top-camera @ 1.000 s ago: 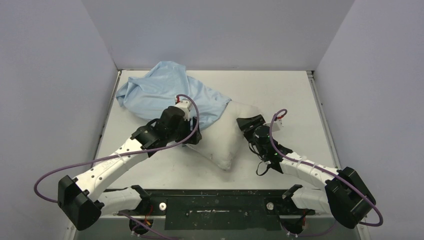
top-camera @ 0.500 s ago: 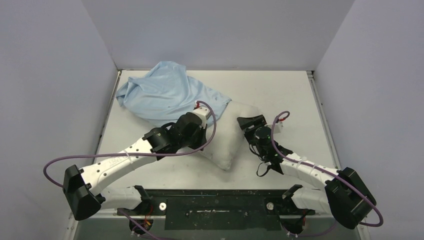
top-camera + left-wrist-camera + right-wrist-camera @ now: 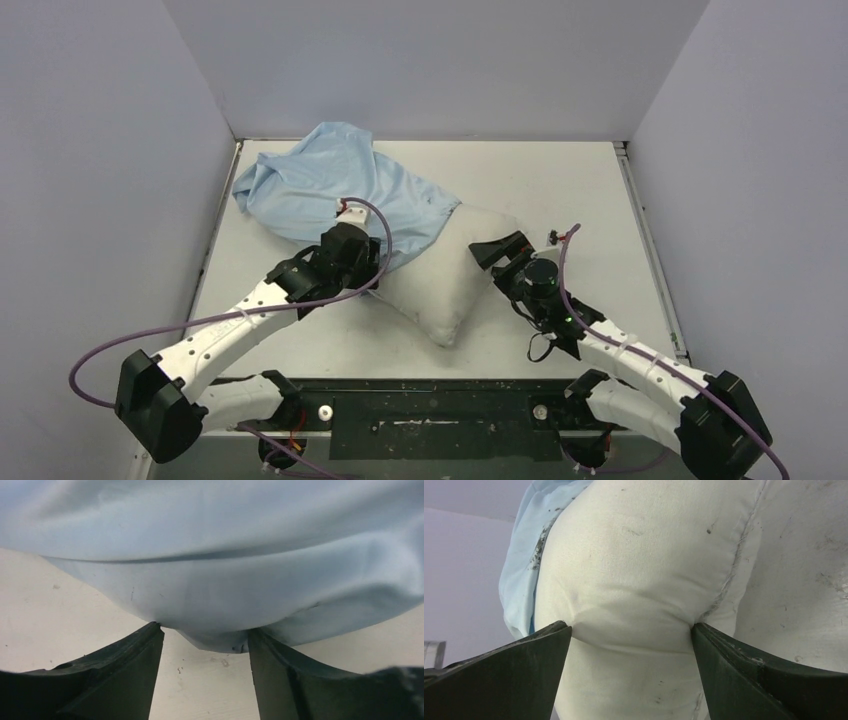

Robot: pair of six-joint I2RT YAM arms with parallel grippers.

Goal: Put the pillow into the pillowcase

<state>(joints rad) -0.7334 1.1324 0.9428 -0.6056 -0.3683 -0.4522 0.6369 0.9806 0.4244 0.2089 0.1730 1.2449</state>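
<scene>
The light-blue pillowcase (image 3: 330, 190) lies crumpled at the back left of the table, its right end draped over the pillow's upper part. The plump off-white pillow (image 3: 450, 285) lies diagonally at the middle. My left gripper (image 3: 373, 262) is open at the pillowcase's near edge. In the left wrist view its jaws (image 3: 205, 632) stand apart with the blue cloth (image 3: 210, 580) hanging across the fingertips above the table. My right gripper (image 3: 500, 250) is open at the pillow's right side. In the right wrist view its tips (image 3: 631, 630) press into the pillow's bulge (image 3: 639, 570), with the pillowcase (image 3: 521, 570) behind on the left.
The white table (image 3: 570, 190) is enclosed by pale walls at the left, back and right. A black rail (image 3: 430, 410) with the arm bases runs along the near edge. Purple cables loop from both arms.
My left gripper swung right over the pillow half a second ago, then came back left to the pillowcase's near edge. My right arm dropped its elbow towards the near edge; its gripper stays against the pillow.
</scene>
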